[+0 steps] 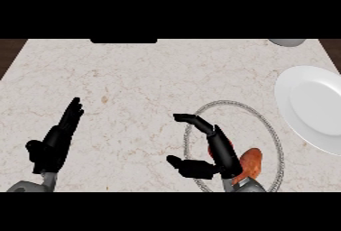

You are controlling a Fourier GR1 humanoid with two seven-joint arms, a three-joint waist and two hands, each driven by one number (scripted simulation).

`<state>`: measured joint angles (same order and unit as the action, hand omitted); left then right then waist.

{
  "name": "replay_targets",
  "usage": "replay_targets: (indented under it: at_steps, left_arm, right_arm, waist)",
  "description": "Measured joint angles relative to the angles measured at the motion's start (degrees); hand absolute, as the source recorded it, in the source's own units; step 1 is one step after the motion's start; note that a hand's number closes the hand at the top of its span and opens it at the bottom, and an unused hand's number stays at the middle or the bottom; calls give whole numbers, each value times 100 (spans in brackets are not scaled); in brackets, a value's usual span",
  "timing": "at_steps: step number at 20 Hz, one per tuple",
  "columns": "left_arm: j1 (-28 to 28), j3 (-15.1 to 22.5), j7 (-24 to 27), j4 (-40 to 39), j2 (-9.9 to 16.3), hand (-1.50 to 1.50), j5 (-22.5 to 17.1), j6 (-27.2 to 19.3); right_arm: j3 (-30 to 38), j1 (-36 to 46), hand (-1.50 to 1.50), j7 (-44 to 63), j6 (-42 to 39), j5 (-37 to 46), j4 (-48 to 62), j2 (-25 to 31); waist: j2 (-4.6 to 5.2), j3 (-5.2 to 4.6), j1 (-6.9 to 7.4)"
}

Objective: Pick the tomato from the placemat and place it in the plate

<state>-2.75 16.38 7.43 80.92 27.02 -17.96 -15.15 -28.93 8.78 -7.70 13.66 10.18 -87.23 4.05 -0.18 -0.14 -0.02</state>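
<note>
The counter [146, 81] under me is pale speckled stone, beige with faint brown veins, and it fills nearly the whole view; dark wood floor [10, 49] shows at the far corners, at about 10 and 2 o'clock. A black slab [124, 40] sits at the counter's far edge near 12 o'clock, and a grey rounded thing [288, 42] pokes in at 1 o'clock (I can't tell what it is).

My right hand [216, 155] hangs over the placemat [272, 131], a round mat with a thin grey rim, at about 5 o'clock. Its fingers are stretched toward 11 o'clock, thumb spread to the side, holding nothing. The tomato [251, 164] lies on the placemat just beside my wrist, on its 11 o'clock side, partly hidden by the hand.

The plate [313, 106], white and bare, sits at 3 o'clock, close to the placemat's rim.

My left hand [57, 140] rests at 8 o'clock, fingers straight and pointing up.
</note>
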Motion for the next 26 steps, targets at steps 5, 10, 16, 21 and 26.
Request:
replay_targets:
  at_steps: [5, 10, 16, 21, 26]
  left_arm:
    - [45, -275, 376, -413, -73, 0, -34, 439]
    - [-133, -397, 319, -534, -155, 0, 42, 556]
    - [-98, -490, 243, -456, -122, 0, 29, 660]
    - [-128, -485, 254, -511, -225, 0, 114, 626]
    - [-27, -543, 357, -546, -298, 0, 213, 719]
  right_arm:
    - [-231, -659, -150, -359, 270, 478, -573, 219]
    - [-121, -1303, -150, -147, 416, 854, -1511, 754]
    - [43, -1333, -150, 1225, -126, 1616, -2303, 1632]
    - [-108, -1234, -150, 2452, -1019, 2112, -2797, 2198]
    - [-113, -964, -150, 3500, -1887, 2082, -3052, 2182]
  waist:
    - [8, 8, -26]
    - [5, 10, -56]
    - [-3, 4, -44]
    - [2, 1, -34]
    - [11, 6, 0]
